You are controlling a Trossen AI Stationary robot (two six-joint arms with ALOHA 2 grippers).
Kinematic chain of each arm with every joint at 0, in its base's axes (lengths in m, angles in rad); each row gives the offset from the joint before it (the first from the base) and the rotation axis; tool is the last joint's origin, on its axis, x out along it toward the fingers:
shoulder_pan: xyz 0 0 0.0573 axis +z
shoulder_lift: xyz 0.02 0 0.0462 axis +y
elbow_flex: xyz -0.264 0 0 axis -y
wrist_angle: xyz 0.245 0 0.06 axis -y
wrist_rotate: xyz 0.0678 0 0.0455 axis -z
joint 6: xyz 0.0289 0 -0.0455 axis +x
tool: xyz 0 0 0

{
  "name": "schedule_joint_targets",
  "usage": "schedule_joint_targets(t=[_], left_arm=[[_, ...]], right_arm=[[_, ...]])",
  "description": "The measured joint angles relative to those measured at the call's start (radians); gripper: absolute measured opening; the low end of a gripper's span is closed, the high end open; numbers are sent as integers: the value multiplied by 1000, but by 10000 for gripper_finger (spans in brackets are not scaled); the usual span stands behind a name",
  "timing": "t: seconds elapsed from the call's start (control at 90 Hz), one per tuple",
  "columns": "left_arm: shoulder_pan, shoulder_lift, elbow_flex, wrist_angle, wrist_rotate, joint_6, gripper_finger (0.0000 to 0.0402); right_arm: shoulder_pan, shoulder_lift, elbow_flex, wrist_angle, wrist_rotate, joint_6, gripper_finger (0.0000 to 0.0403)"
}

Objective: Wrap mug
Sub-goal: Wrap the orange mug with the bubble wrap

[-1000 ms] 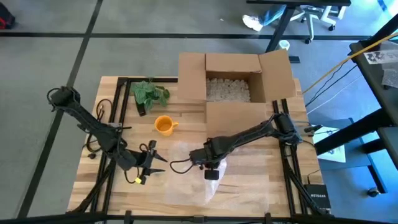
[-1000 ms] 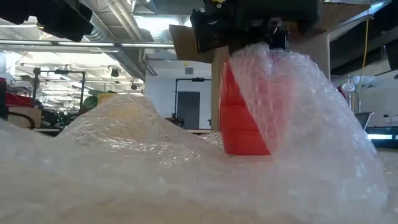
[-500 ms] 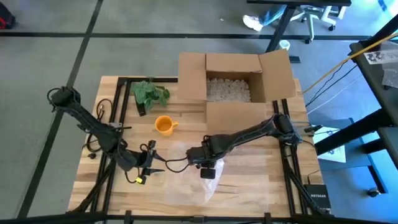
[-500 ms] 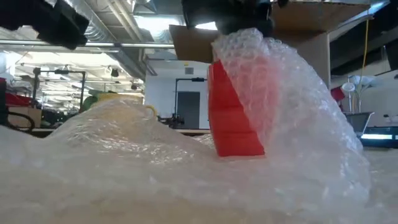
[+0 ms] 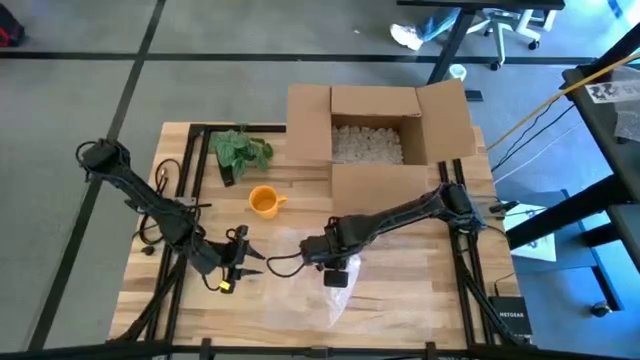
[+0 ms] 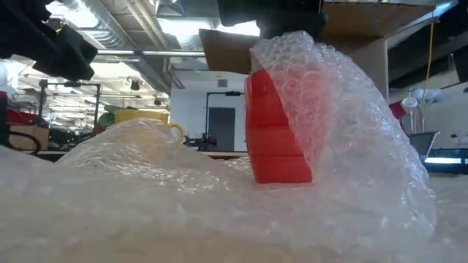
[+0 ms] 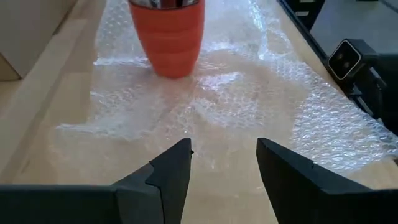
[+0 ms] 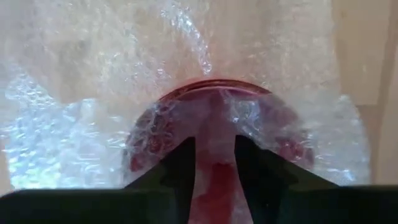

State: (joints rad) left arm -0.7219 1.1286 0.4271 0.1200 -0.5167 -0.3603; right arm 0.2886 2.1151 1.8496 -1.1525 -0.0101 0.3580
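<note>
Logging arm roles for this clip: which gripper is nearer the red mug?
The right. The right gripper is directly over the red mug, fingers apart, pinching nothing. The left gripper is open, off to the mug's side, apart from it.

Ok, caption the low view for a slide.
Red mug standing on the table, half draped in bubble wrap, with a yellow mug behind.

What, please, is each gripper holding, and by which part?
Right gripper: nothing, open over the red mug. Left gripper: nothing, open.
</note>
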Motion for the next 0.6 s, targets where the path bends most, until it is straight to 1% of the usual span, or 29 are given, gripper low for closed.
schedule_joint_targets(t=[0.422,0.6], left_arm=[[0,0,0,-1,0,0,166],[0,0,0,-2,0,-3,166]], right_arm=[[2,-1,1,-10,-9,7,102],[2,-2,24,-41,-1,7,102]])
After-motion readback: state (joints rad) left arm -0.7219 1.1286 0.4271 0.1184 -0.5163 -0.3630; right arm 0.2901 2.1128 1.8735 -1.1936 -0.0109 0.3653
